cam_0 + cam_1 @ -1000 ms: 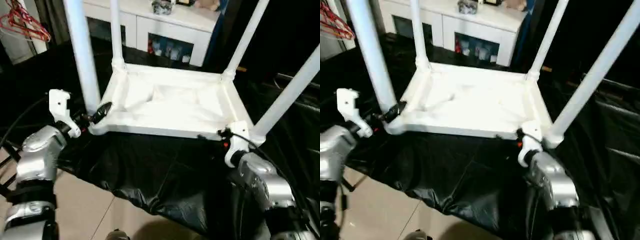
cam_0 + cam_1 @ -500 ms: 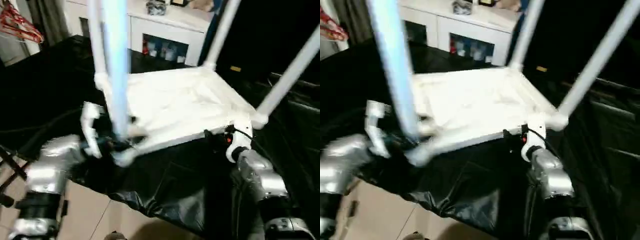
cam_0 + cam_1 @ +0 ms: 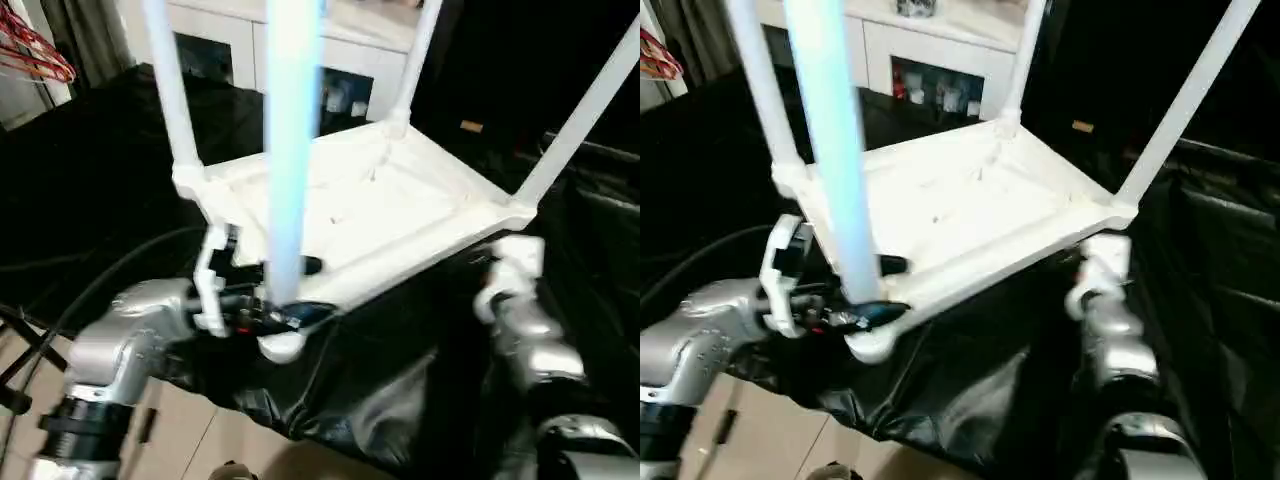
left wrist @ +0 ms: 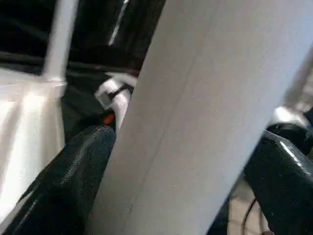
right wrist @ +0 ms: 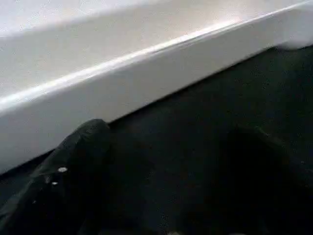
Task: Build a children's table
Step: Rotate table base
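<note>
head eyes look down; wrists close on table [image 3: 400, 215].

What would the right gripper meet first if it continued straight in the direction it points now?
Most likely the side rim of the upturned table top. In the right wrist view this white edge lies straight ahead of the right gripper, above the black sheet; the remaining gap is unclear.

All-white plastic children's table [image 3: 380, 215], upturned, its four tapered legs white, the nearest one [image 3: 293, 150] tinted pale blue. Glossy black plastic sheet [image 3: 350, 380] beneath. Silver forearms with black-fingered left gripper [image 3: 290, 295]. White cabinet [image 3: 235, 45] with dark glass doors; red wire hangers [image 3: 35, 55]; beige tiled floor [image 3: 200, 450].
</note>
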Robot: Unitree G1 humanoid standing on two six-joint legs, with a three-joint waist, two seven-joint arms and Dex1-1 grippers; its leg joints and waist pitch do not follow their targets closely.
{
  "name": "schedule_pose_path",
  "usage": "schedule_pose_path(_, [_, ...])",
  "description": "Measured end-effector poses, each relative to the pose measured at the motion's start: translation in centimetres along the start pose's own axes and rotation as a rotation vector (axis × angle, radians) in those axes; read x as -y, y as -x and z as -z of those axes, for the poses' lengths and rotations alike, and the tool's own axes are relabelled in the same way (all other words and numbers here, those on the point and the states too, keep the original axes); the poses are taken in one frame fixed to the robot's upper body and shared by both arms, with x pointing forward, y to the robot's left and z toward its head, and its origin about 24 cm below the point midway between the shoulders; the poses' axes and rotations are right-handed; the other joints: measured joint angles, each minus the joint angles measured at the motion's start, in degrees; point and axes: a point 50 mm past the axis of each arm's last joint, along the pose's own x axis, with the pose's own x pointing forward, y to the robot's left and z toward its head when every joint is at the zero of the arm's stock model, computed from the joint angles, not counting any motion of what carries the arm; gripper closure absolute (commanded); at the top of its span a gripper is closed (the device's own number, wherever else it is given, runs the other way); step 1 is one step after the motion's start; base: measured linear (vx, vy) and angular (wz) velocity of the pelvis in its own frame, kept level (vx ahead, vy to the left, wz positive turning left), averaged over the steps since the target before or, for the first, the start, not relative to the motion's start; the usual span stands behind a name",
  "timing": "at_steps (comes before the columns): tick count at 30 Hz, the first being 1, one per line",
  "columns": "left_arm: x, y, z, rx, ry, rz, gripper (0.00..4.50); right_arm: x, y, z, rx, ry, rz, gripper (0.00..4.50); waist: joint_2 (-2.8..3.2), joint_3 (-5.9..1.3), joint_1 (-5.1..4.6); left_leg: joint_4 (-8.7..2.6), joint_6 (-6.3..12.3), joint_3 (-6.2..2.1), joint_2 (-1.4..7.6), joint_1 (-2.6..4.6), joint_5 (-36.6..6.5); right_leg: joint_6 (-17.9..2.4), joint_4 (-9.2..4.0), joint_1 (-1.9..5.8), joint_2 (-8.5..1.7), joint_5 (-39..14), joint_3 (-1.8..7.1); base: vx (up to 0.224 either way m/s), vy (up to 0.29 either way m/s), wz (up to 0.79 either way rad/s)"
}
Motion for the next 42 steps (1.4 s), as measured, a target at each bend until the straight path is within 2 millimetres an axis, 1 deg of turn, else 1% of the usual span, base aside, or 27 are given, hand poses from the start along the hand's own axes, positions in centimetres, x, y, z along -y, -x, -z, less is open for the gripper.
schedule_pose_path(3, [0.5,-0.7,0.2,0.004,0.025,0.023,0.0,-2.6,-0.5,0.1,-0.002,0.011,-0.143,0.12,-0.04,0.02,-1.58,0.07,-0.01,-0.01,0.02,-0.02,0.0,-0.1,0.04,0.05,0.01,0.1,0.0,0.0,0.0,0.0])
schedule_pose_path(5, [0.6,-1.0,0.3,0.004,0.034,0.032,0.0,-3.8,-0.7,-0.1,0.001,0.017,-0.212,0.12,-0.06,0.03,-2.27,0.08,-0.01,-0.02,0.02,0.04,0.0,-0.1,0.04,0.05,0.01,0.2,0.0,0.0,0.0,0.0])
schedule_pose_path(8, [0.8,-1.6,0.5,0.011,0.054,0.049,0.0,-5.5,-0.9,-0.2,0.004,0.035,-0.305,0.12,-0.15,0.07,-2.44,0.07,-0.04,-0.13,0.02,0.13,0.0,-0.1,0.04,0.01,0.02,0.2,-0.08,0.0,0.0,0.0])
schedule_pose_path(10, [0.9,-2.0,0.6,0.018,0.067,0.054,0.0,-6.3,-1.0,-0.3,0.004,0.05,-0.353,0.12,-0.17,0.08,-2.4,0.07,-0.04,-0.13,0.03,0.15,0.0,-0.1,0.04,0.0,0.03,0.3,-0.07,0.0,0.0,0.0])
schedule_pose_path(12, [1.0,-2.6,0.7,0.025,0.068,0.056,0.0,-7.1,-1.1,-0.5,0.003,0.07,-0.377,0.12,-0.32,0.11,-2.22,0.09,-0.04,-0.12,0.02,0.14,0.0,-0.3,0.04,0.0,0.03,0.4,-0.05,0.0,0.0,0.0])
schedule_pose_path(13, [0.9,-3.0,0.7,0.027,0.059,0.055,0.0,-7.2,-1.2,-0.5,0.002,0.078,-0.381,0.12,-0.43,0.13,-2.02,0.11,-0.04,-0.12,0.02,0.14,0.0,-0.3,0.03,0.0,0.03,0.4,-0.06,0.0,0.0,0.0])
schedule_pose_path(15, [0.0,-4.7,0.4,0.032,0.011,0.027,0.0,-7.3,-1.4,-0.7,0.002,0.096,-0.367,0.12,-0.6,0.22,-1.45,0.24,-0.03,-0.11,0.02,0.23,0.0,-0.2,0.03,-0.01,0.01,0.5,-0.03,0.0,0.0,0.0])
schedule_pose_path(19, [-1.8,-6.7,0.3,-0.013,-0.088,-0.082,0.0,-7.3,-1.7,-1.3,0.026,0.106,-0.321,0.12,-0.62,0.22,-0.85,0.34,-0.03,-0.1,-0.01,0.23,0.0,-0.2,0.02,0.02,-0.03,0.5,0.01,0.0,0.0,0.0])
schedule_pose_path(21, [-3.0,-7.4,0.4,-0.053,-0.142,-0.171,0.0,-6.5,-1.7,-1.1,0.018,0.107,-0.279,0.12,-0.48,0.22,-0.61,0.34,-0.03,-0.11,-0.01,0.2,0.0,-0.2,0.02,0.01,-0.03,0.5,0.0,0.0,0.0,0.0])
schedule_pose_path(22, [-3.5,-7.3,0.5,-0.076,-0.162,-0.211,0.0,-6.0,-1.7,-1.1,0.016,0.11,-0.265,0.12,-0.43,0.22,-0.56,0.34,-0.03,-0.11,-0.01,0.2,0.0,-0.2,0.03,0.01,-0.03,0.5,-0.01,0.0,0.0,0.0])
schedule_pose_path(25, [-4.3,-7.5,0.6,-0.114,-0.237,-0.274,0.0,-4.3,-1.6,-1.4,0.024,0.107,-0.219,0.12,-0.35,0.19,-0.54,0.35,-0.02,-0.13,-0.01,0.16,0.0,-0.2,0.02,0.0,-0.03,0.5,-0.02,0.0,0.0,0.0])
schedule_pose_path(27, [-4.8,-7.4,0.6,-0.116,-0.262,-0.295,0.0,-3.1,-1.2,-1.4,0.042,0.109,-0.208,0.12,-0.15,0.13,-0.59,0.37,-0.02,-0.12,-0.01,0.16,0.0,-0.2,0.02,0.01,-0.03,0.5,-0.01,0.0,0.0,0.0])
schedule_pose_path(30, [-4.8,-7.2,0.6,-0.106,-0.269,-0.283,0.0,-1.8,-0.4,-0.3,0.033,0.109,-0.224,0.12,0.13,0.15,-0.66,0.37,-0.02,-0.14,0.02,0.13,0.0,-0.2,0.03,0.0,-0.01,0.5,-0.04,0.0,0.0,0.0])
schedule_pose_path(32, [-4.7,-6.6,0.8,-0.128,-0.278,-0.246,0.0,-1.7,0.3,0.1,0.045,0.118,-0.285,0.12,0.34,0.17,-0.75,0.36,-0.02,-0.14,0.02,0.08,0.0,-0.2,0.03,0.0,0.0,0.5,-0.05,0.0,0.0,0.0])
schedule_pose_path(34, [-4.6,-5.2,1.4,-0.186,-0.277,-0.212,0.0,-1.7,1.0,0.3,0.054,0.119,-0.354,0.12,0.52,0.22,-0.76,0.33,-0.01,-0.14,0.02,0.06,0.0,-0.2,0.03,-0.02,0.0,0.5,-0.05,0.0,0.0,0.0])
schedule_pose_path(38, [-5.1,-2.7,2.2,-0.347,-0.309,-0.185,0.0,-1.4,2.5,0.0,0.063,0.167,-0.483,0.12,0.56,0.22,-0.22,0.35,-0.01,-0.18,0.0,0.11,0.0,-0.2,-0.02,-0.01,-0.01,0.5,-0.06,0.0,0.0,0.0])
schedule_pose_path(40, [-5.6,-1.7,2.5,-0.413,-0.314,-0.183,0.28,-1.2,3.3,-0.1,0.058,0.213,-0.551,0.0,0.55,0.22,0.25,0.37,0.0,-0.18,0.0,0.09,0.0,-0.2,-0.1,0.0,-0.02,0.6,-0.06,0.0,0.0,0.0])
schedule_pose_path(42, [-6.1,-0.8,2.4,-0.459,-0.33,-0.197,0.35,-0.9,3.9,-0.3,0.048,0.245,-0.596,0.0,0.55,0.22,0.88,0.39,0.0,-0.18,0.0,0.09,0.0,-0.2,-0.1,0.01,-0.02,0.6,-0.06,0.0,0.0,0.0])
